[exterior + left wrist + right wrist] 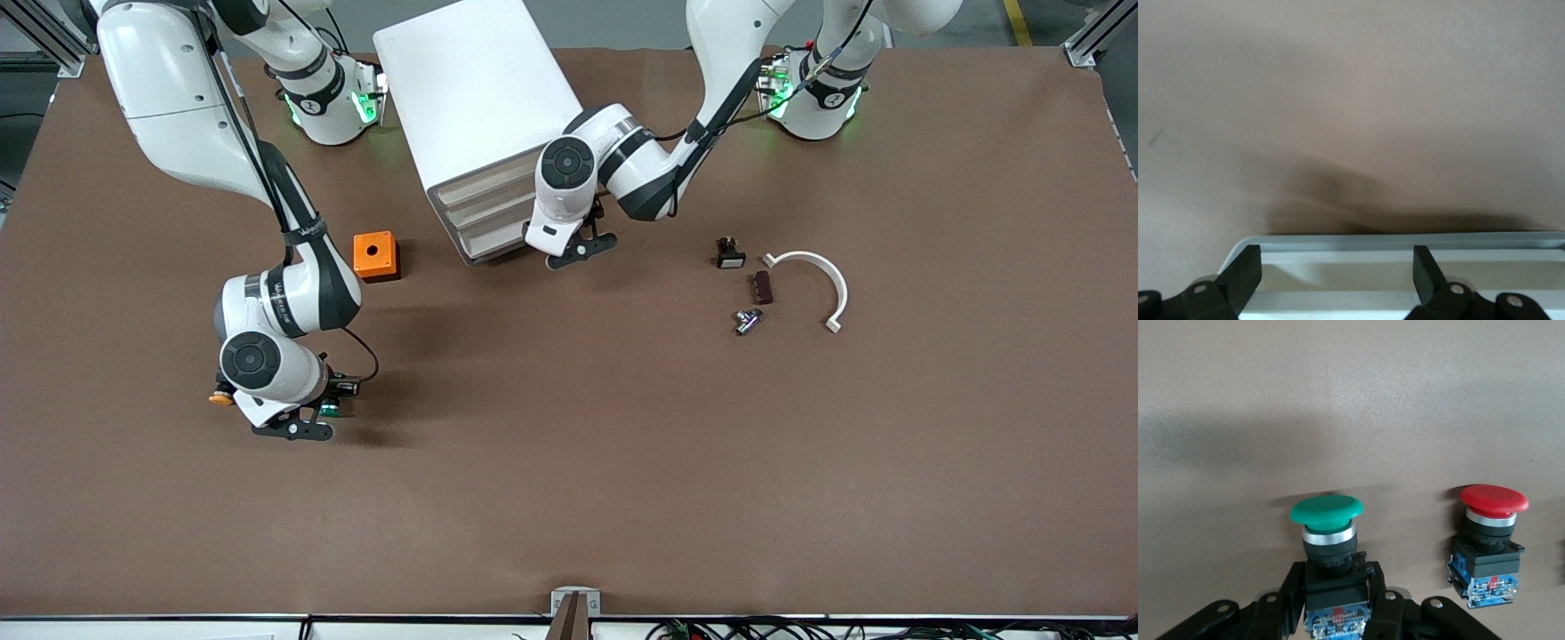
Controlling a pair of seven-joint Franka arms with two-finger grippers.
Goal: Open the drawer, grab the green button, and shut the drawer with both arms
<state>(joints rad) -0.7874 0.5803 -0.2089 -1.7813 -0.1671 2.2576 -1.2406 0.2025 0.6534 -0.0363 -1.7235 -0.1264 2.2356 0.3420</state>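
Note:
The white cabinet stands between the two arm bases, its stacked cream drawer fronts facing the front camera. My left gripper is open at the drawer, low on that stack. In the left wrist view its black fingers stand wide apart on either side of the drawer's pale rim, gripping nothing. My right gripper is low over the table toward the right arm's end. It is shut on the black body of the green-capped button, whose green cap peeks out beside the hand.
A red-capped button lies beside the held one, a yellow-capped one by the right hand. An orange box sits near the cabinet. Toward the left arm's end lie a black part, a brown piece, a metal piece and a white arc.

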